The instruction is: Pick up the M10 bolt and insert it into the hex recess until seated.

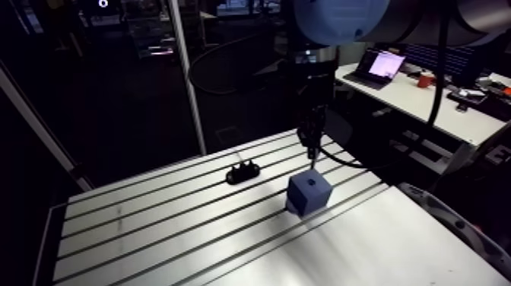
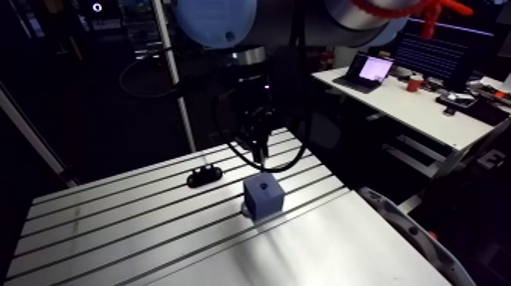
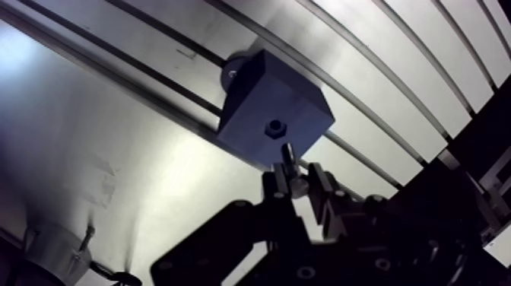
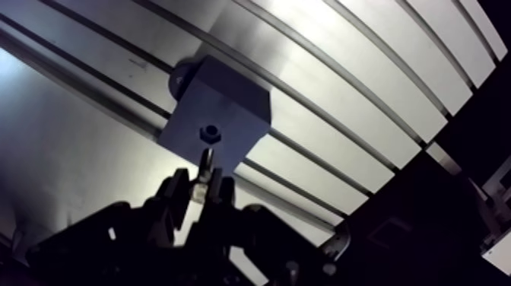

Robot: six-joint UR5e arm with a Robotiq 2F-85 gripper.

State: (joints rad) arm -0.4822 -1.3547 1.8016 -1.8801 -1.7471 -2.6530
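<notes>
Hovering right over the target: the claw (image 3: 296, 181) has its two fingers pinched in narrow on the M10 bolt (image 3: 287, 156), with the shank poking out ahead of the fingertips. So the pickup looks done, and done cleanly.

Where's it going? The blue-grey block (image 3: 266, 106) sits on the slotted table (image 1: 152, 228), and the hex recess (image 3: 275, 128) shows as a dark socket in the face turned toward the wrist. In the wrist view the bolt's tip sits just short of that socket and a touch to one side of it. In the arm view the claw hangs just above the block's far edge. Whether the tip is touching the face, I can't tell; it certainly isn't inside.

By my reading, the whole insertion is left: line the tip up with the recess, drive it down until seated, then let go. A small black fixture (image 1: 243, 173) lies well apart from the block, not in play.
</notes>
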